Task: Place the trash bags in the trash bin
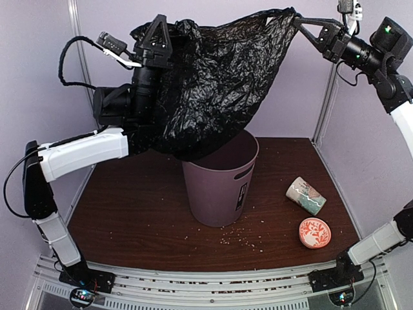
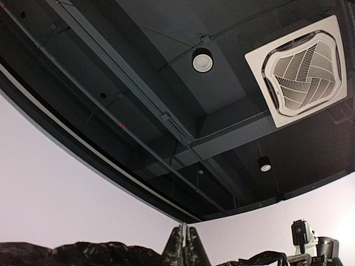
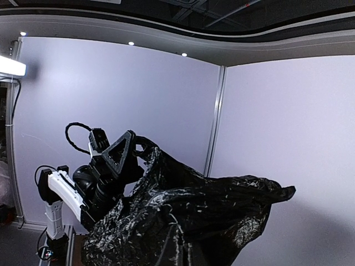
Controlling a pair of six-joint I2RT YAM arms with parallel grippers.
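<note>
A black trash bag [image 1: 213, 84] hangs stretched between both grippers, high above the table. My left gripper [image 1: 158, 26] is shut on its left top corner; in the left wrist view the fingertips [image 2: 187, 244] press together with bag film [image 2: 83, 254] beside them. My right gripper [image 1: 298, 19] is shut on the bag's right top corner. The bag's bottom hangs above the mouth of the mauve-brown trash bin [image 1: 219, 187], which stands upright mid-table. The right wrist view shows the bag [image 3: 188, 221] and the left gripper [image 3: 119, 149]; its own fingertips show at the bottom.
A patterned cream mug [image 1: 306, 195] lies on its side right of the bin. A round red-patterned disc [image 1: 314, 232] lies in front of it. Crumbs [image 1: 239, 239] scatter by the bin's base. Lilac walls enclose the table.
</note>
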